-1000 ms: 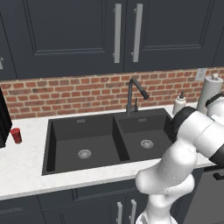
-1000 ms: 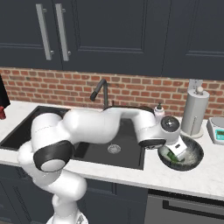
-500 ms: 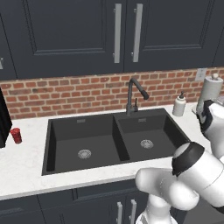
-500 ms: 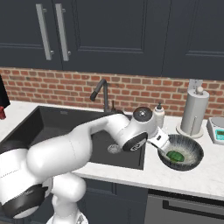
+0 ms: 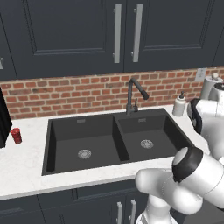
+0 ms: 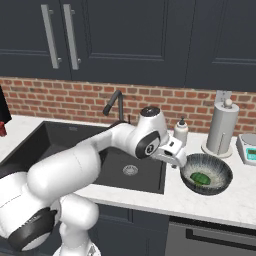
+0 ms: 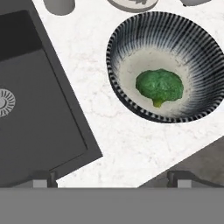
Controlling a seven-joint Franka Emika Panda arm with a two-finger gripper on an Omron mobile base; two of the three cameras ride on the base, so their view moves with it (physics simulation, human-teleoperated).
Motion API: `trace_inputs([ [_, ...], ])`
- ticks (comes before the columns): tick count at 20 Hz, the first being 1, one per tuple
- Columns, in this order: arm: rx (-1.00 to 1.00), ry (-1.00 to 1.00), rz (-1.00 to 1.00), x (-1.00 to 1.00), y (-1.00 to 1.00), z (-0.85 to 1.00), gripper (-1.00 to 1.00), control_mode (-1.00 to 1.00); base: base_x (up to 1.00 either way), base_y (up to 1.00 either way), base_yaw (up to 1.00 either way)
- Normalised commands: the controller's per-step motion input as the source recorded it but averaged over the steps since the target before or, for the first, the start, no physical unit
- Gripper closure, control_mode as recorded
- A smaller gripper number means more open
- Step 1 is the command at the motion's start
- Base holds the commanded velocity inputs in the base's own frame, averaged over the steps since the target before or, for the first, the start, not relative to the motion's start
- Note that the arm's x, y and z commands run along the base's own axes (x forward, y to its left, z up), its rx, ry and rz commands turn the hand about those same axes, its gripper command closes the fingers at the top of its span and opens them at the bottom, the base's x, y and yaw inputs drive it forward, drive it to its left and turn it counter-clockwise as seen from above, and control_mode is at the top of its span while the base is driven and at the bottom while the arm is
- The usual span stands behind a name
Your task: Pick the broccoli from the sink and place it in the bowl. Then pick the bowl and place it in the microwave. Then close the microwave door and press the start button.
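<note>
- Hand view: the small, lumpy, bright-green broccoli floret (image 7: 159, 86) lies in the whitish middle of the round deep bowl (image 7: 131, 39), whose inner wall carries dark blue-grey streaks running out to the rim; a pale yellow-green stalk end shows on the floret's lower side.
- The bowl stands on the white, faintly veined marble counter (image 7: 109, 131), just beside the right edge of the matte-black double-basin sink (image 7: 39, 127) but not touching it; one round silver drain (image 7: 5, 101) shows at the left edge of this view.
- No brand, label or writing can be read on the bowl, the sink or the counter in any view.
- The two dark finger tips of the gripper (image 7: 111, 180) rise far apart at the bottom of the hand view with nothing between them: the jaws are released and hold nothing. The bowl with the broccoli lies above and to the right of the gap between them, clear of both tips.
- Right base view: the gripper (image 6: 176, 159) hangs at the near left rim of the bowl (image 6: 222, 170), over the counter strip between sink and bowl; the broccoli (image 6: 201, 178) sits inside the bowl to its right. A white paper-towel roll on a stand (image 6: 220, 127) and a small white soap bottle (image 6: 180, 131) stand behind the bowl against the red brick wall (image 6: 60, 100).
- Left base view: both black basins of the sink (image 5: 87, 140) lie open below the dark angular faucet (image 5: 135, 94).
</note>
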Motion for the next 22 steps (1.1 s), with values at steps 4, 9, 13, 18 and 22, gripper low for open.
trace_inputs([
  [4, 0.00, 0.08, 0.10, 0.00, -0.20, -0.06, -1.00, -1.00, 0.00, 0.00, 0.00],
  [9, 0.01, 0.00, 0.10, 0.00, -0.21, -0.07, -1.00, -1.00, 0.00, 0.00, 0.00],
  [13, 0.00, 0.00, 0.10, 0.09, -0.13, -0.13, -1.00, -1.00, 0.00, 0.00, 0.00],
  [18, 0.00, 0.01, 0.10, 0.32, -0.12, -0.15, -1.00, -1.00, 0.00, 0.00, 0.00],
  [22, 0.00, 0.00, 0.10, 0.30, -0.09, -0.23, -1.00, -1.00, 0.00, 0.00, 0.00],
])
